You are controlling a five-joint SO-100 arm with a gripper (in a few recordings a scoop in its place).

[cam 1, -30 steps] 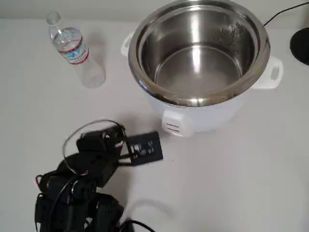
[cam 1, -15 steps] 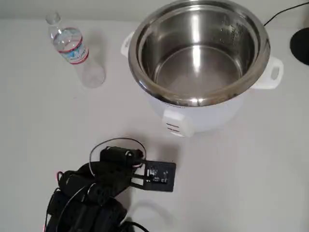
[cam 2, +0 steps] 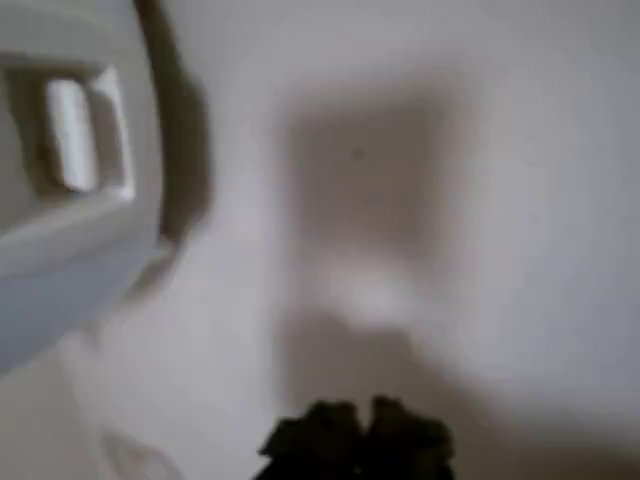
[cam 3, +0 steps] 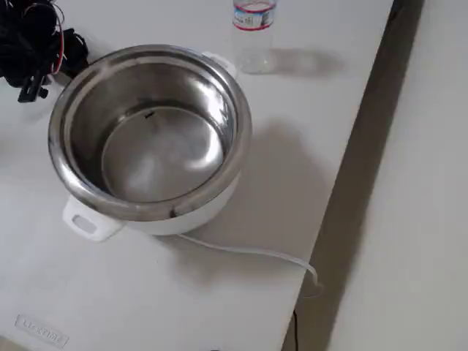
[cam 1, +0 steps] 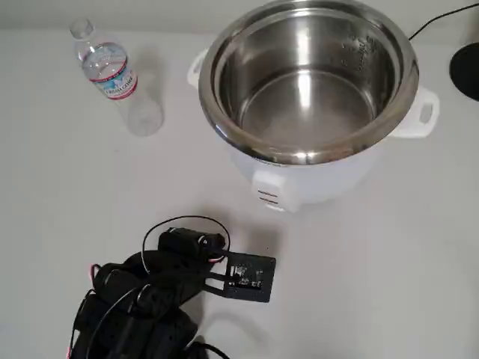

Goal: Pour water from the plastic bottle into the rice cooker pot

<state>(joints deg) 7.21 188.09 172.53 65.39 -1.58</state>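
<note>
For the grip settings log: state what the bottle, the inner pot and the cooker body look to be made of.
The plastic bottle: clear thin plastic, since the table shows through it below a printed label band. The rice cooker pot: polished metal, probably stainless steel, with bright mirror-like reflections. The cooker body: white and smooth with molded handles; plastic or painted metal, cannot tell.

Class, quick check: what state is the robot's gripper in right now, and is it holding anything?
Gripper: fingertips appear shut together in the blurred wrist view, holding nothing; the plastic bottle stands untouched on the table.

Bright even light; wrist view blurred, shadowed.
</note>
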